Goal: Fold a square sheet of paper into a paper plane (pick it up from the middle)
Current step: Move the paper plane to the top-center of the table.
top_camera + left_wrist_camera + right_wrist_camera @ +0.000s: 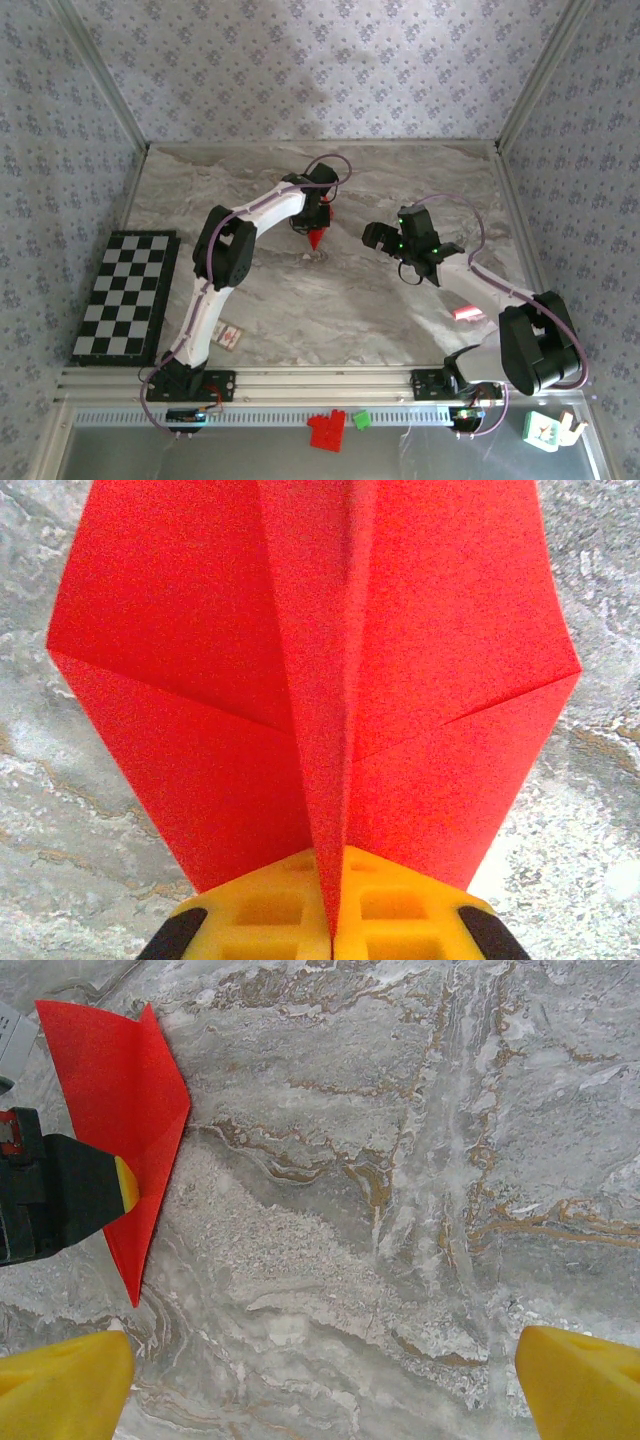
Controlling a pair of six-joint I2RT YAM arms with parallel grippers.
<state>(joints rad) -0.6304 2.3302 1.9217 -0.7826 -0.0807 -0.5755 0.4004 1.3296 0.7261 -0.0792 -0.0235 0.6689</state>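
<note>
Left gripper (331, 905) pinches the paper plane (200, 660) by its crease, edges splayed; right gripper (322, 1355) gapes wide above the marble table (430, 1160).

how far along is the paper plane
Done: paper shows diagonal creases and a centre fold. In hand: left pincer is shut on that fold; right pincer open, apart. Remaining: probably the final wing folds.

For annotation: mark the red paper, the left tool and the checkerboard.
red paper (190, 680), left wrist view, left flap.
left tool (332, 930), left wrist view, seam between its shut yellow fingertips.
checkerboard (125, 295), top external view, board centre.
</note>
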